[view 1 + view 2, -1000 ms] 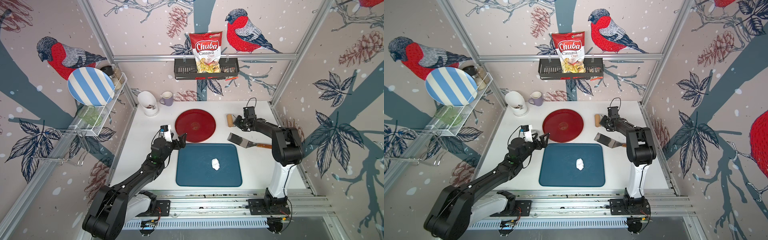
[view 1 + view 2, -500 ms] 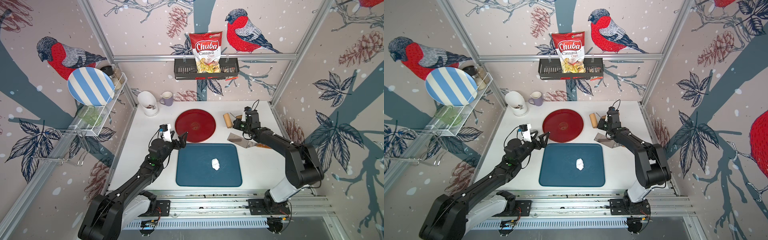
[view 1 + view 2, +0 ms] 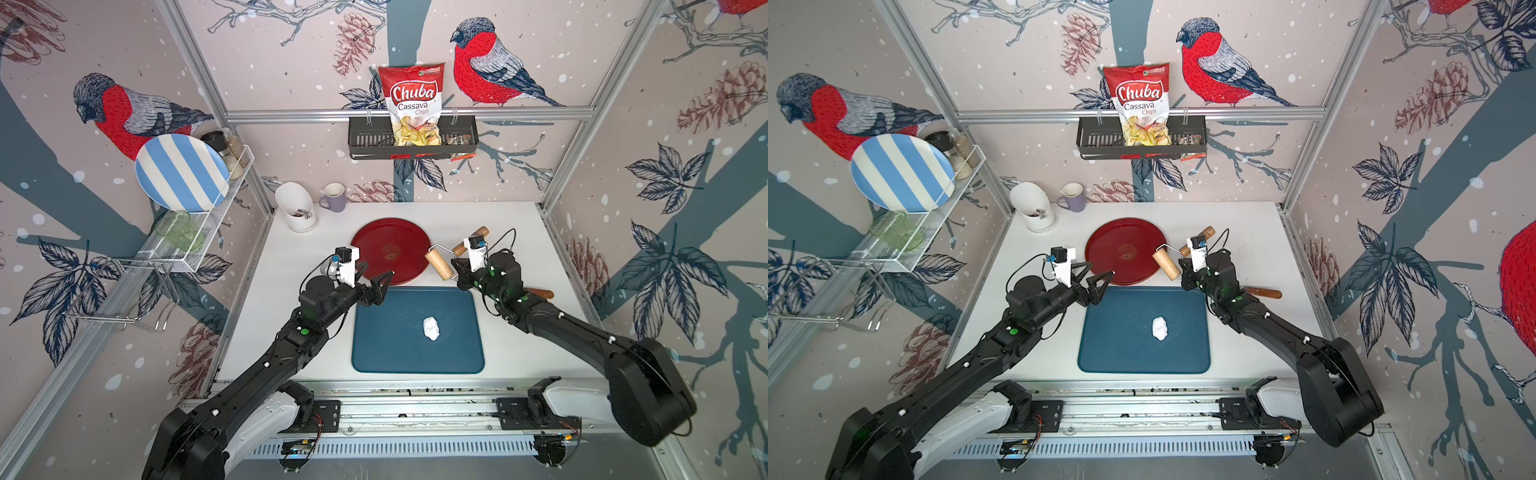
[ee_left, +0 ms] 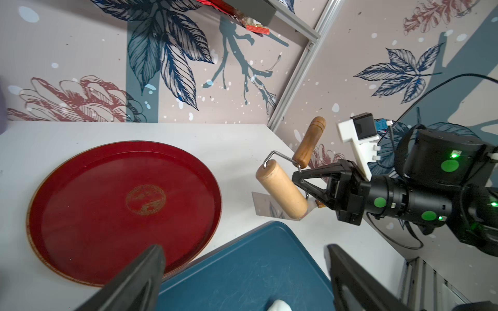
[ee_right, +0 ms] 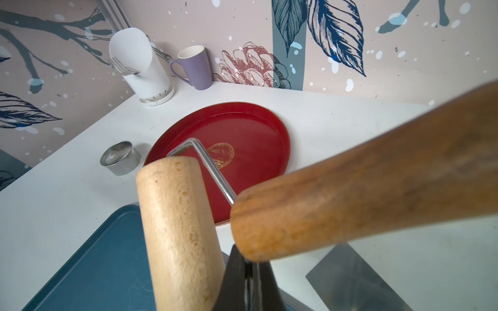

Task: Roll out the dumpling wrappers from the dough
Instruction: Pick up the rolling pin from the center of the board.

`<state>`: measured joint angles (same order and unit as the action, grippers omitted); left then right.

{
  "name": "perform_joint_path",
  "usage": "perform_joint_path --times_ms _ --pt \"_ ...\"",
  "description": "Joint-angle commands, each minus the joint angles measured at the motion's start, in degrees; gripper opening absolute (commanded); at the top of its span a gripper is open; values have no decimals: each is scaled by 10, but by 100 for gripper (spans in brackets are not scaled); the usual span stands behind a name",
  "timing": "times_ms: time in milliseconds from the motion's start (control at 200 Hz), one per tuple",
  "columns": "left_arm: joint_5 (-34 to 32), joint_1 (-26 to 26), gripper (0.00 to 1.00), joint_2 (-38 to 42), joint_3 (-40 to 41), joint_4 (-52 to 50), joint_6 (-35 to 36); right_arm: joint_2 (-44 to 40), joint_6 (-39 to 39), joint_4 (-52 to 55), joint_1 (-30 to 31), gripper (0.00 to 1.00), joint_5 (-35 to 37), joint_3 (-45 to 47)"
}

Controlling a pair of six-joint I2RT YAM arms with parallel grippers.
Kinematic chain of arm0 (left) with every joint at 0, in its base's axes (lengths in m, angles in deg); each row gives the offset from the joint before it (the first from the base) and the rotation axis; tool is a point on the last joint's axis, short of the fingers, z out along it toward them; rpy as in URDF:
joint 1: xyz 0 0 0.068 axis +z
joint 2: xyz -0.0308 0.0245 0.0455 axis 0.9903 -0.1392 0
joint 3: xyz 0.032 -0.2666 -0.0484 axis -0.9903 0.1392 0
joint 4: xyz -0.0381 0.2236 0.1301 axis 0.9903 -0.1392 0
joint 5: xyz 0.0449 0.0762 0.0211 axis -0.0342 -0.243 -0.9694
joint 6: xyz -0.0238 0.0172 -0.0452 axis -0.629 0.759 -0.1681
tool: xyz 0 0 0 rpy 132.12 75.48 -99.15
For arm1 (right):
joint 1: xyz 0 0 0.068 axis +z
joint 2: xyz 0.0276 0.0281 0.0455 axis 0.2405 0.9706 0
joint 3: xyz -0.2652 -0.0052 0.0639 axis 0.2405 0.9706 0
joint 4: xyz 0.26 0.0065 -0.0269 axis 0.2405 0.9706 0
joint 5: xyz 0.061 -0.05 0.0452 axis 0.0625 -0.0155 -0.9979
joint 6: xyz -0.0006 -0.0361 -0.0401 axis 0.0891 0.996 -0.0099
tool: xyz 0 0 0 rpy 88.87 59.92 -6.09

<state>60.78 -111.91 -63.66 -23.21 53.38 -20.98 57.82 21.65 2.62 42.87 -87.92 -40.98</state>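
Right gripper clenched on roller by wire neck, aloft past blue tray far-right corner. Left gripper splayed, empty, far-left corner. Dough lump mid-tray. Risk: thin pinch, roller swivelling or slipping under press on dough.

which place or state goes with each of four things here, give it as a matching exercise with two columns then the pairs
Things
1 dough
2 roller
3 left gripper
4 mug

Place or state
a open, holding nothing
b on the tray
c by the back wall, beside the white holder
d held in the right gripper

Pairs: 1-b, 2-d, 3-a, 4-c
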Motion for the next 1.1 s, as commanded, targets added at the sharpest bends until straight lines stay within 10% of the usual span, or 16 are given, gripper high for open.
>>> perform_joint_path --times_ms 0,515,1095 --pt "26 -18 95 -10 -29 -36 4 -29 41 -81 3 0 -36 23" --pt "92 -68 94 -64 -119 -114 26 -106 67 -124 6 0 -115 100" --pt "140 -111 60 -182 -179 -142 70 -139 154 -124 46 0 -177 136"
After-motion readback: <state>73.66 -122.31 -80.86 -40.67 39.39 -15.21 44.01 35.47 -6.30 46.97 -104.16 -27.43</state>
